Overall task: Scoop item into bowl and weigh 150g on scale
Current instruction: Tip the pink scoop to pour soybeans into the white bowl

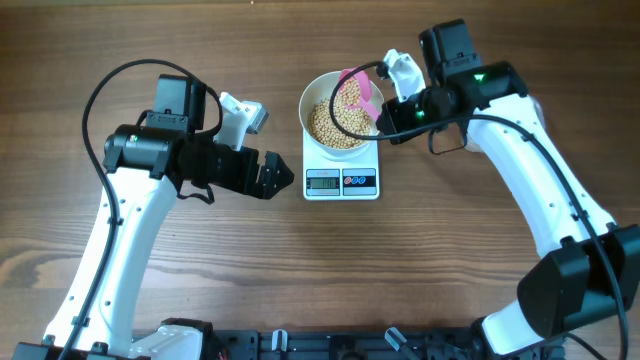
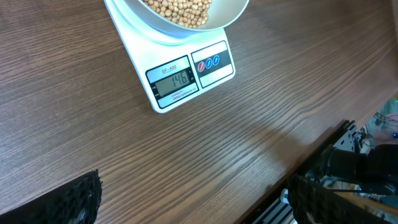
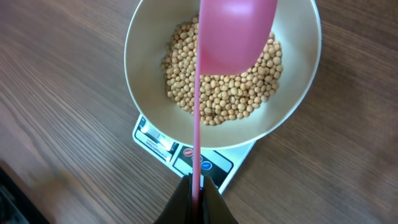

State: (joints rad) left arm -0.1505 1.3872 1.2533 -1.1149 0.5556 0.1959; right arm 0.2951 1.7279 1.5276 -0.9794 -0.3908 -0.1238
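Right gripper (image 3: 194, 198) pinches pink plastic scoop (image 3: 236, 31) by its handle over pale-tan beans (image 3: 217, 93) in round white bowl (image 3: 140, 74) atop flat white scale (image 2: 186, 78). Left gripper (image 1: 266, 175), fingers spread, hovers beside, likely viewing the display.

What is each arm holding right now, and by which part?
The right end effector pinches the pink spoon by its handle's end; the left end effector is open, holding nothing.
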